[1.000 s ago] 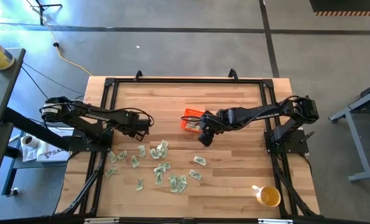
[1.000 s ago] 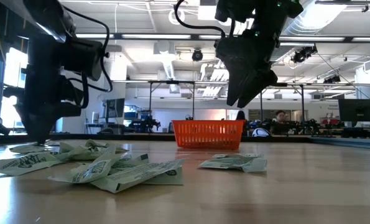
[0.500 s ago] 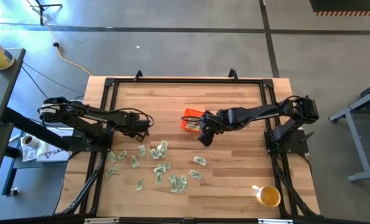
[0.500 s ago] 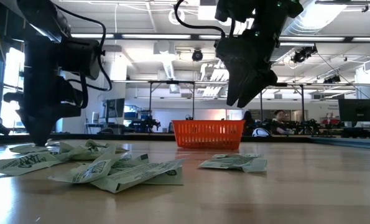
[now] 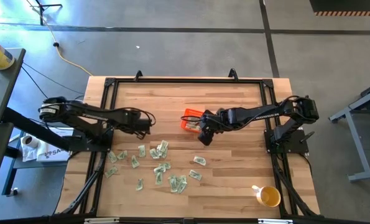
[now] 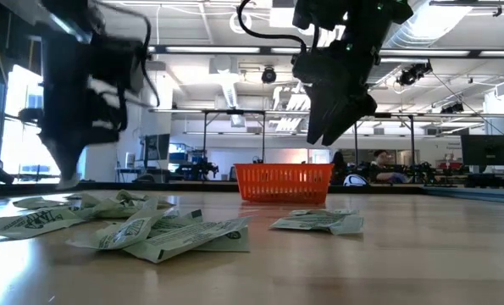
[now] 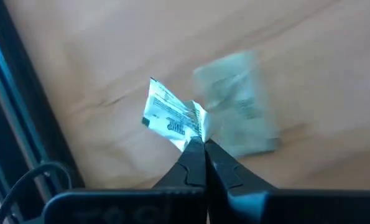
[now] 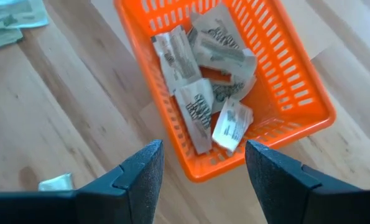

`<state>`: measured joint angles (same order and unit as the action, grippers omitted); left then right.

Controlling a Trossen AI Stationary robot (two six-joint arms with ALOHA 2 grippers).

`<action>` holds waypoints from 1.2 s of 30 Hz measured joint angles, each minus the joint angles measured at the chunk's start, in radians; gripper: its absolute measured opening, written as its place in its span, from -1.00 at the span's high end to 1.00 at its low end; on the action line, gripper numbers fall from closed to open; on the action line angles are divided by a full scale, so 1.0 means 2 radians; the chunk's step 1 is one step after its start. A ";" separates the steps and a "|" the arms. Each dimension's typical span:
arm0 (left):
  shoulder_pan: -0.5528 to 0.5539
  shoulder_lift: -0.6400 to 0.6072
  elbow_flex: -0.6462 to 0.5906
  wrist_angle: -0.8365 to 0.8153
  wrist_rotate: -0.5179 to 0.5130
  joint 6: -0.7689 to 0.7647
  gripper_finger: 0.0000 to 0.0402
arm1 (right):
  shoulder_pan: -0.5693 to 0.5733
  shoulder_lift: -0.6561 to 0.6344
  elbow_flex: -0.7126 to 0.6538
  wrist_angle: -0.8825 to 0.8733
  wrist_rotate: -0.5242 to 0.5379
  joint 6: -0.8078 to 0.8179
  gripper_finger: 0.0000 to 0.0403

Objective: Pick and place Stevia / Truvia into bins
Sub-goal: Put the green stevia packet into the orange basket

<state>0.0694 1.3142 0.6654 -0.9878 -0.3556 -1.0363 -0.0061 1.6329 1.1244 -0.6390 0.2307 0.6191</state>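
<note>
Now we pinch one sachet in the left fingers, lifted off the bench for carrying, while our right fingers hang spread above the part-filled orange basket.

Green-white sachets and an orange basket.
Several sachets lie jumbled in the orange basket; loose sachets lie scattered well apart from it; one sachet hangs pinched.

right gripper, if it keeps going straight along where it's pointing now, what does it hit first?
Most likely the orange bin: the open right gripper points at its near rim, where sachets already lie. Depth is unclear, so it might meet the table just short of it.
</note>
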 joint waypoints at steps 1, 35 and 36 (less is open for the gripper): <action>-0.002 -0.005 0.014 -0.021 -0.004 -0.002 0.86 | 0.001 0.000 0.000 0.001 0.004 0.000 -0.08; 0.053 0.250 0.276 0.348 0.217 0.371 0.44 | 0.220 -0.035 -0.026 -0.055 0.044 0.165 0.01; 0.050 0.242 0.276 0.325 0.214 0.370 0.36 | 0.219 -0.035 -0.037 -0.013 0.039 0.136 0.01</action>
<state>0.1689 1.7974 1.2182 -0.3370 0.0727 -0.2961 0.4309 1.5631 1.0510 -0.6659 0.3079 0.8904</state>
